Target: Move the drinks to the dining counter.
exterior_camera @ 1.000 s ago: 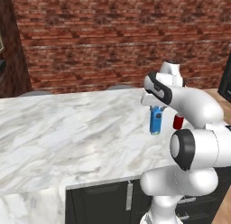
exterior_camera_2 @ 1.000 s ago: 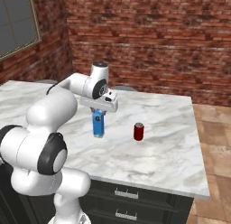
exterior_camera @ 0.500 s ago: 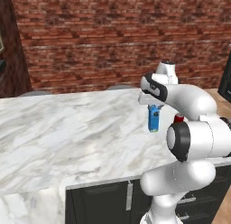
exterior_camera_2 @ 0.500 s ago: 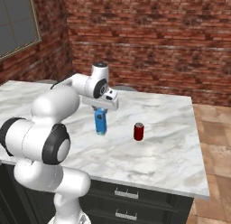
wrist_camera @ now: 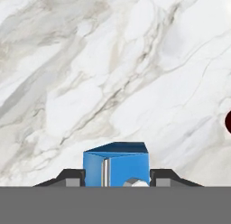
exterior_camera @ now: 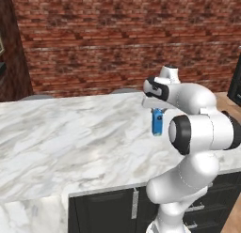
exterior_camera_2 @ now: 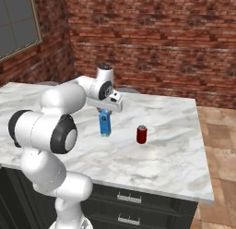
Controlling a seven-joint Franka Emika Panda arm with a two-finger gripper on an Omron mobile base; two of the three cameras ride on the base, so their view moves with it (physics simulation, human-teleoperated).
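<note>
Gripper (exterior_camera_2: 105,113) pinches blue carton (exterior_camera_2: 105,123) at top, carton now lifted slightly off dining counter (exterior_camera_2: 175,149). Red can (exterior_camera_2: 142,134) stands at carton's 3 o'clock, apart. Placement apparently pending.

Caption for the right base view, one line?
Gripper shut on the blue carton, upright just above the dining counter, red can standing apart beside it.

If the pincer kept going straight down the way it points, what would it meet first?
The pincer is shut on the blue carton, which would likely press onto the marble dining counter first; it does not touch yet.
</note>
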